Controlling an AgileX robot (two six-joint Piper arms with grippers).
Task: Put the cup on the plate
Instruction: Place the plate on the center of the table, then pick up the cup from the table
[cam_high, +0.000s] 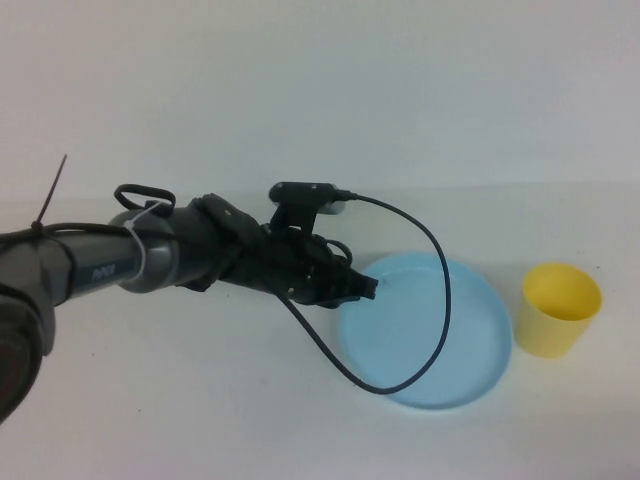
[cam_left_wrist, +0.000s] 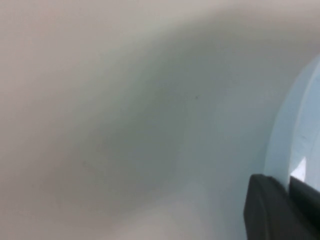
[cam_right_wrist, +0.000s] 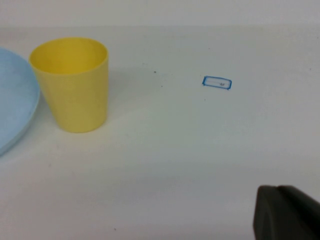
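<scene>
The yellow cup (cam_high: 560, 310) stands upright on the white table, just right of the light blue plate (cam_high: 470, 335) and apart from it. My left gripper (cam_high: 366, 287) reaches in from the left to the plate's left rim. In the left wrist view its fingers (cam_left_wrist: 270, 210) stand close together with the plate's rim (cam_left_wrist: 300, 130) between them. My right gripper (cam_right_wrist: 287, 215) is out of the high view; its wrist view shows the cup (cam_right_wrist: 72, 85) and the plate's edge (cam_right_wrist: 15, 100) some way ahead of it.
The left arm's black cable (cam_high: 445, 300) loops over the plate. A small blue-outlined label (cam_right_wrist: 217, 82) lies on the table right of the cup. The table is plain white.
</scene>
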